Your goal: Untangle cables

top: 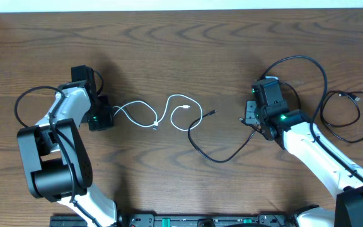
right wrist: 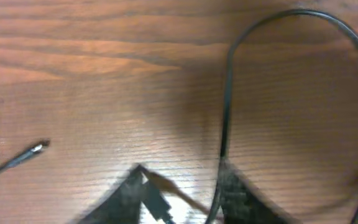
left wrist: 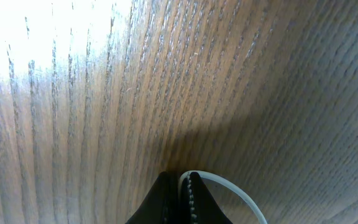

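Observation:
The white cable (top: 184,96) lies in loops at the table's middle. My left gripper (top: 109,116) is shut on its left end; in the left wrist view the closed fingers (left wrist: 180,180) pinch the white cable (left wrist: 235,190), which arcs away to the right. The black cable (top: 219,161) runs from a free plug near the white loops, down and round to my right gripper (top: 247,120). In the right wrist view the fingers (right wrist: 182,180) are apart, a black plug end (right wrist: 163,208) lies between them, and a black cord (right wrist: 225,112) passes the right finger. The free plug (right wrist: 37,148) lies far left in that view.
Another black cord loop (top: 342,135) lies on the table at the far right, beside my right arm. A thick arm wire (top: 301,58) arches behind the right gripper, and one (top: 24,94) curls by the left arm. The table's back edge runs along the top.

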`<state>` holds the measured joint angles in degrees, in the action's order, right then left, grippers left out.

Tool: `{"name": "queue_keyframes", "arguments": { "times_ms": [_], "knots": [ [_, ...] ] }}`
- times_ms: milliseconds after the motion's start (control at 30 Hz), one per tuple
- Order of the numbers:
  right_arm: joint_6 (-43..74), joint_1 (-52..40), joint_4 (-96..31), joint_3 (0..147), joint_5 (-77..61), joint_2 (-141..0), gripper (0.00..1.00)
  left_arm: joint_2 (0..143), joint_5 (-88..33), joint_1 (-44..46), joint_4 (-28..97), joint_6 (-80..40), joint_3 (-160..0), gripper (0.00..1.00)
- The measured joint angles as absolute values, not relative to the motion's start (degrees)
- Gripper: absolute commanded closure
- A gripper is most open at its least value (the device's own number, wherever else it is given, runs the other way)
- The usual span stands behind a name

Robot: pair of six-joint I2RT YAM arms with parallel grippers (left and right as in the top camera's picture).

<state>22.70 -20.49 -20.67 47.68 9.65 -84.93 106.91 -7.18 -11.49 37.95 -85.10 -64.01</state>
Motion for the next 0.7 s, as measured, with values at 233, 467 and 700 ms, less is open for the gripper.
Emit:
{"name": "queue_keyframes", "arguments": {
  "times_ms": [233,467,700],
  "knots": [
    [22.63,-20.78,-17.67,47.68,0.75,-85.19,0.31,106.91,-7.18,-11.49,37.95,-85.12,-64.01,0.92],
    [22.59,-25.56,-13.45,47.68,-5.72,-88.71,0.31,106.91,-7.20,-11.49,37.95,-85.10,-64.01,0.92],
    [22.63,-33.26,-9.39,47.70,-7.51,-92.90,0.34,106.91,-7.20,-11.49,37.95,-85.10,-64.01,0.92]
  ]
}}
